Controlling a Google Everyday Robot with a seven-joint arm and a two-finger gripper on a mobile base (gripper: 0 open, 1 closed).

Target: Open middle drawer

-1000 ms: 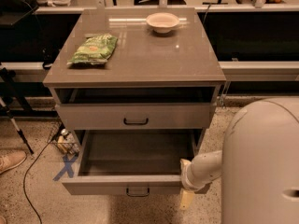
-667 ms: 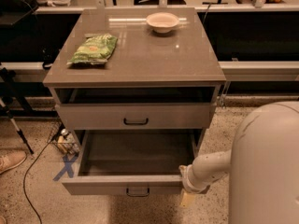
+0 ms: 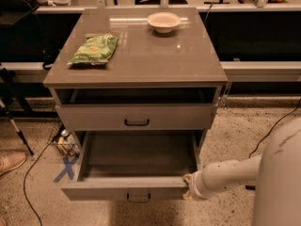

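The gripper (image 3: 188, 188) sits at the right front corner of the middle drawer (image 3: 117, 189), at the end of a white arm (image 3: 225, 174) that reaches in from the right. It is at least partly open, but I cannot tell exactly how far or whether it holds anything. The middle drawer stands pulled well out of the cabinet (image 3: 141, 65), its grey inside showing. The drawer above (image 3: 94, 117) is shut. On the cabinet top lie a green bag (image 3: 94, 50) and a pale bowl (image 3: 163, 21), well apart. A blue cross (image 3: 66, 168) marks the floor just left of the drawer

Speckled floor (image 3: 240, 126), blue X mark (image 3: 66, 168), perhaps long bench (image 3: 263, 70) behind.
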